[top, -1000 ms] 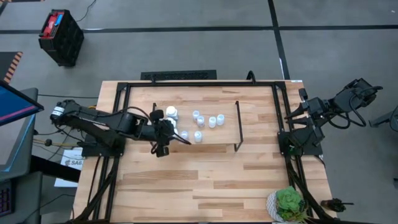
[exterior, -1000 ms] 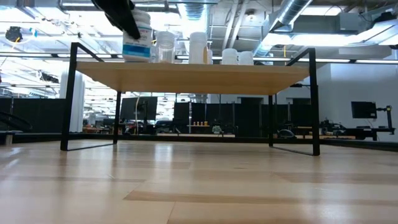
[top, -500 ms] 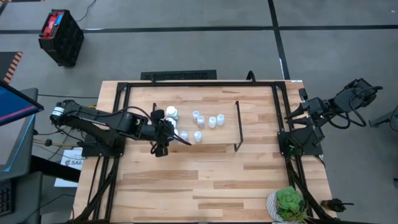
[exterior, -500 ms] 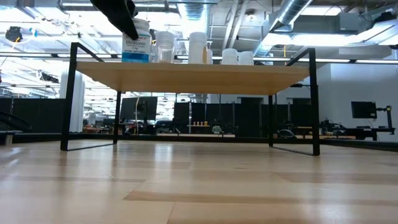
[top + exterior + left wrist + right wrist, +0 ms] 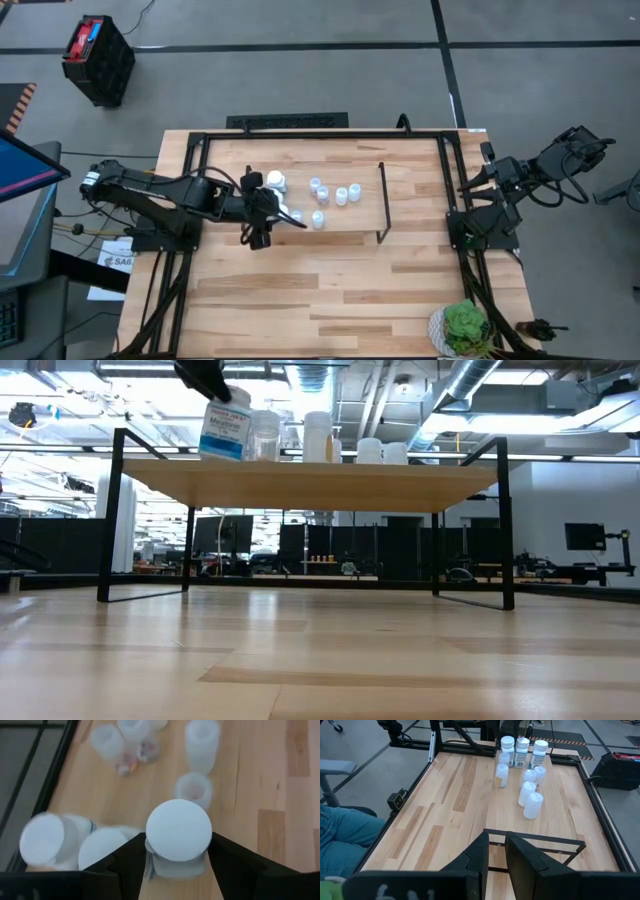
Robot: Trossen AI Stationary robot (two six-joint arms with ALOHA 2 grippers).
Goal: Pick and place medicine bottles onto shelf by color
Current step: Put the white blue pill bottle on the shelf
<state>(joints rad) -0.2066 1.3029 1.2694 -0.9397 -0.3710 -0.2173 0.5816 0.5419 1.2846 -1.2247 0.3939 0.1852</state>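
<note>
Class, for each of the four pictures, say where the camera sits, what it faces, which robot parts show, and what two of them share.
High: overhead, straight down; both arms, shelf.
Low: tabletop level, looking under the shelf; left end effector above a white bottle.
Left wrist: looking down on that bottle's cap between its own fingers.
Right wrist: from the table's side, across the shelf; own fingers.
Shared: low and left wrist show the same white bottle.

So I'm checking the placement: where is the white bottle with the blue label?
In the low view, the white blue-labelled bottle stands tilted at the light-wood shelf's left end, beside a translucent bottle.
</note>
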